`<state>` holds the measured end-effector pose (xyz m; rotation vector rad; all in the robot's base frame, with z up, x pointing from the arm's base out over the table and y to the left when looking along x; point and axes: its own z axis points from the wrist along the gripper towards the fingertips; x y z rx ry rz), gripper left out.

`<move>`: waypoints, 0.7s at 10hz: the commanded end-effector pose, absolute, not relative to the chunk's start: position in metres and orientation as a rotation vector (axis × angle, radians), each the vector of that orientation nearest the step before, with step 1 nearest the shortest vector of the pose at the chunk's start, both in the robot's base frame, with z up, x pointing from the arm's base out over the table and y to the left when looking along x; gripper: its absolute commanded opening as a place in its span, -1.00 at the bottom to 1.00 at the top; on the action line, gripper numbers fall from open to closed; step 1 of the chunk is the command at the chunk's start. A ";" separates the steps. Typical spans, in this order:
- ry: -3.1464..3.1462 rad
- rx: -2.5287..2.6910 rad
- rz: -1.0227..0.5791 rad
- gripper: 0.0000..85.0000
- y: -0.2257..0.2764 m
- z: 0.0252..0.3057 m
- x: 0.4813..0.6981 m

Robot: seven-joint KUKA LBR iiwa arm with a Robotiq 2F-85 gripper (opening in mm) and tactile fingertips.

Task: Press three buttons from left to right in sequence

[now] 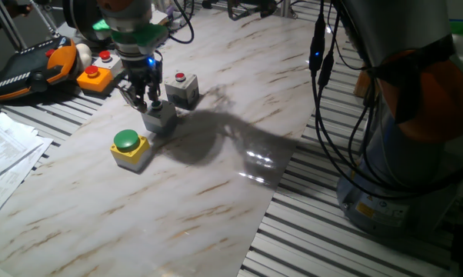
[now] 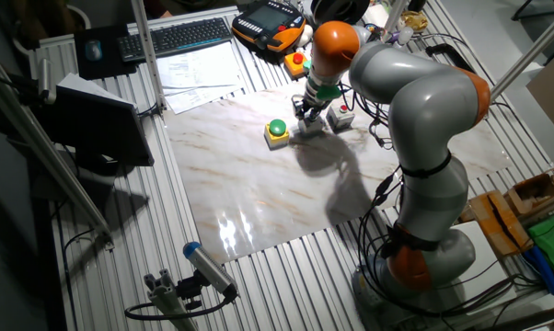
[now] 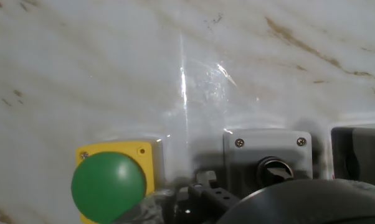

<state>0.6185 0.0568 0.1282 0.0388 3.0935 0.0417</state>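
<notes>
The yellow box with the big green dome button (image 1: 127, 141) stands on the marble board, at the left of the row; it also shows in the hand view (image 3: 108, 185). The grey box with the small black button (image 1: 162, 118) is in the middle. My gripper (image 1: 147, 104) is right on top of it and hides its button in the fixed views. In the hand view this box (image 3: 268, 151) is just ahead, its button half covered by dark gripper parts. The grey box with the small red button (image 1: 182, 89) stands to the right. The fingertips are apart.
An orange box with a red button (image 1: 94, 77) and a grey red-button box (image 1: 108, 61) joined to it sit behind the board, beside an orange and black teach pendant (image 1: 31, 68). Papers (image 1: 8, 150) lie at the left. The arm's base and cables (image 1: 401, 115) stand at the right.
</notes>
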 end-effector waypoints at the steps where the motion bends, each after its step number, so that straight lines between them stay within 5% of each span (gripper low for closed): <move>1: 3.095 0.045 0.039 0.08 0.061 0.132 0.619; 4: 3.104 0.064 0.032 0.02 0.081 0.143 0.621; 5: 3.101 0.066 0.042 -0.17 0.085 0.143 0.620; 7: 3.093 0.067 0.049 -0.85 0.093 0.142 0.618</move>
